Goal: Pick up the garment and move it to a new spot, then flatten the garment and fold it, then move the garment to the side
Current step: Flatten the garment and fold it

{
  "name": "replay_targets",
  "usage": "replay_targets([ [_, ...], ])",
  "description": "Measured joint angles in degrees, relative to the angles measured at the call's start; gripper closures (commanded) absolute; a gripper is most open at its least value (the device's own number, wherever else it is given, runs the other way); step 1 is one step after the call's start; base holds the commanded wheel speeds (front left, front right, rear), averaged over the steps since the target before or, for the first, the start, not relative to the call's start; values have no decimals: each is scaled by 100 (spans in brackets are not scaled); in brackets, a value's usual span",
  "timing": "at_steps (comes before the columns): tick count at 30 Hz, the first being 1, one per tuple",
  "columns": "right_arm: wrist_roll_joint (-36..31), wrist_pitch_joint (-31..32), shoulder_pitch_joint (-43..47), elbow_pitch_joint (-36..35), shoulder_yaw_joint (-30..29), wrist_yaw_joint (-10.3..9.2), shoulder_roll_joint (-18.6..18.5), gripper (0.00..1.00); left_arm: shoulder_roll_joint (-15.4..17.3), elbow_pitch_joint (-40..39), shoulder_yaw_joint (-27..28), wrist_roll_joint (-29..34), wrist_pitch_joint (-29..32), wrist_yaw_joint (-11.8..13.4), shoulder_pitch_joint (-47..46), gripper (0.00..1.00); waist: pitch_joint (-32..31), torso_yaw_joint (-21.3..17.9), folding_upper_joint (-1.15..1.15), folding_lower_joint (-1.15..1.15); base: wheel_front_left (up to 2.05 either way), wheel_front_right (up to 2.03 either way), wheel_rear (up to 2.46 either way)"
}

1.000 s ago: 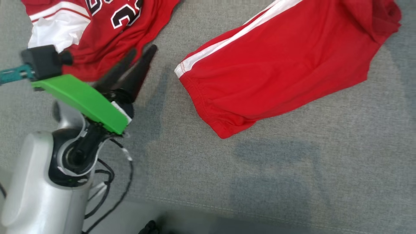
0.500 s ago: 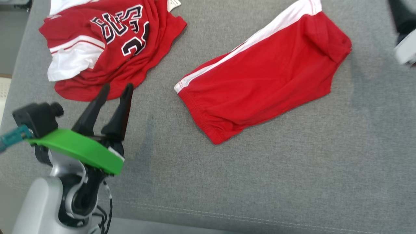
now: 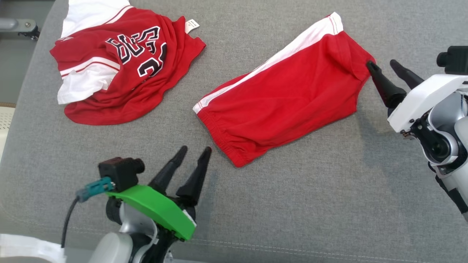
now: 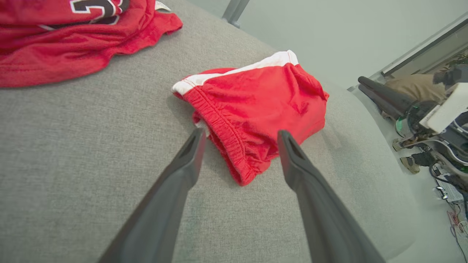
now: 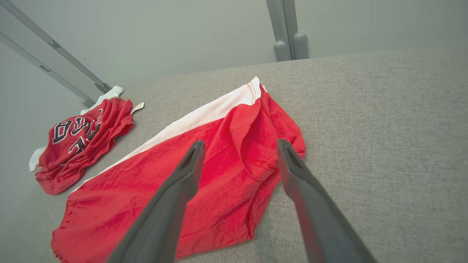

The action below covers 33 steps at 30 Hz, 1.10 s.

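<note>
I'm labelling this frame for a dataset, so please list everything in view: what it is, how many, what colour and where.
shorts: one, red with a white side stripe, lying slantwise in the middle of the cushion
jersey: one, red with white trim and black-and-white lettering, crumpled at the far left
cushion: one, grey woven fabric, under both garments
metal upright: one, grey, behind the cushion's far edge
left gripper: one, dark fingers on a green mount, open, by the near edge, just short of the shorts' elastic waistband
right gripper: one, dark fingers on a white mount, open, at the shorts' right end
</note>
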Motion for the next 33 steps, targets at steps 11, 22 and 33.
replay_targets([
  [11,-182,0,-53,91,188,-53,43,0,-274,468,-305,-122,219,129,-306,0,479,-125,0,0,0,0,0],
  [22,-163,-63,-175,365,166,-48,211,0,-360,979,-316,-307,311,254,-698,0,787,-178,0,0,0,0,0],
  [33,-164,-13,-474,619,266,62,276,0,-388,1224,-564,-456,526,271,-948,0,796,-153,0,0,0,0,0],
])
